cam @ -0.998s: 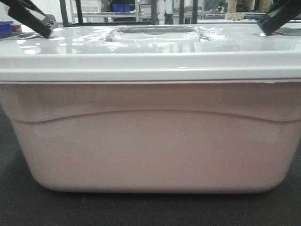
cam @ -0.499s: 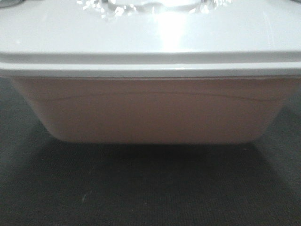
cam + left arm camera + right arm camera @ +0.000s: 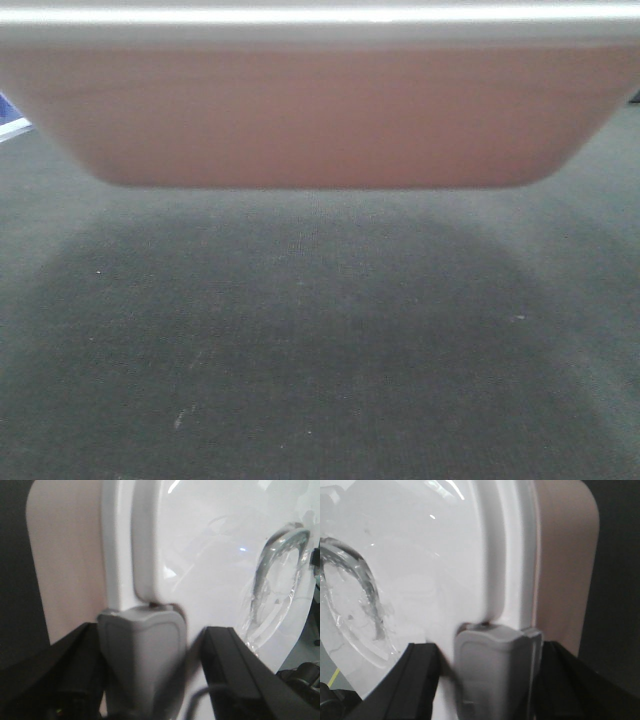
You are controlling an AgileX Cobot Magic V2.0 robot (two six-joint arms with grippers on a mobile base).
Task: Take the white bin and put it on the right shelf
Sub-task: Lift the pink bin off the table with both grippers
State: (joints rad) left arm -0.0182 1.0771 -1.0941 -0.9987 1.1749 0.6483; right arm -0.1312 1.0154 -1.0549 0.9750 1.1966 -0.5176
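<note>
Black fingers (image 3: 65, 665) of the left gripper (image 3: 150, 632) straddle a grey plastic latch clip (image 3: 142, 655) on the lid edge of the large translucent pinkish off-white plastic bin (image 3: 67, 565). The finger on the left touches the clip, while the one on the right has a strip of the white lid between it and the clip. The glossy white lid (image 3: 200, 565) fills the right side, with a clear curved handle (image 3: 261, 570) under crinkled film at far right and dark floor (image 3: 12, 580) along the left edge.

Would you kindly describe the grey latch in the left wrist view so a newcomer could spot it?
Find the white bin, a pinkish tub with a glossy white lid. Follow the lid's rim to the left end effector; the grey latch sits between its black fingers. It alone is matte grey and shield-shaped, unlike the clear handle on the lid.
</note>
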